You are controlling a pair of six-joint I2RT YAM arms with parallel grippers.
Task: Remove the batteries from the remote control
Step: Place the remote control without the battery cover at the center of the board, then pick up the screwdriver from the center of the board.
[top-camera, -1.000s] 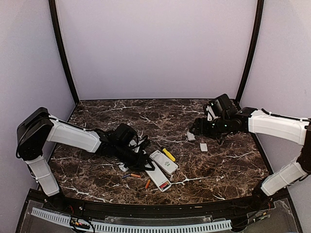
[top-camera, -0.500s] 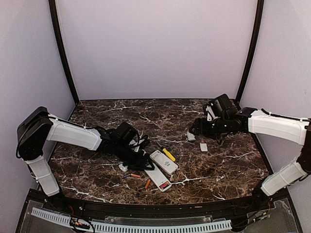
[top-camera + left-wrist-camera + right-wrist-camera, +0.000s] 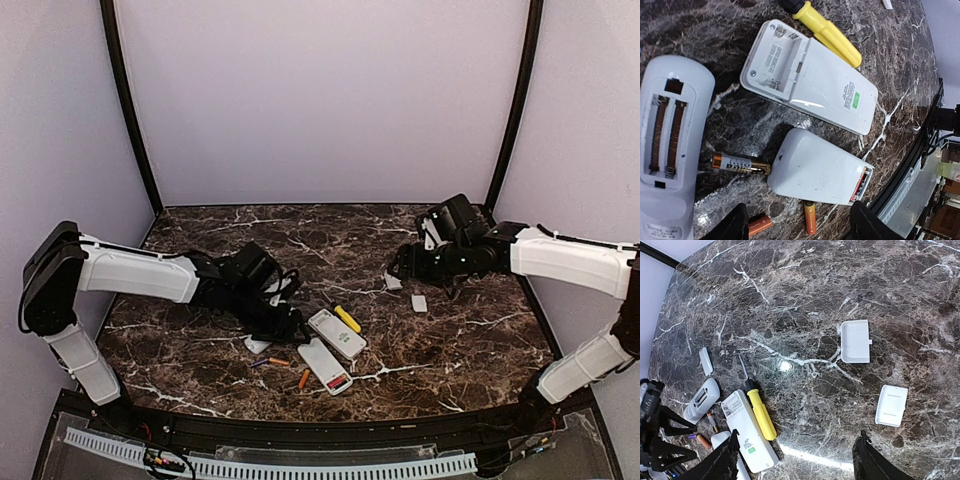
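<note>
Loose batteries on table near front edge, beside two emptied remotes. Left pincer apart, empty, facing open remote with batteries showing. Right pincer apart, empty. Likely next: right pincer picks up a loose cover.

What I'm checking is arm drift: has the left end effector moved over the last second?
Yes. The left end effector has drawn back slightly to the left, away from the white remote beside the yellow screwdriver, which stayed put.

- Of my left jaws, only two dark tips show, at six o'clock.
- The rounded remote runs off the frame at eight o'clock.
- The screwdriver has its shaft cut off at twelve o'clock.
- Overhead, the batteries are small but distinct.
</note>
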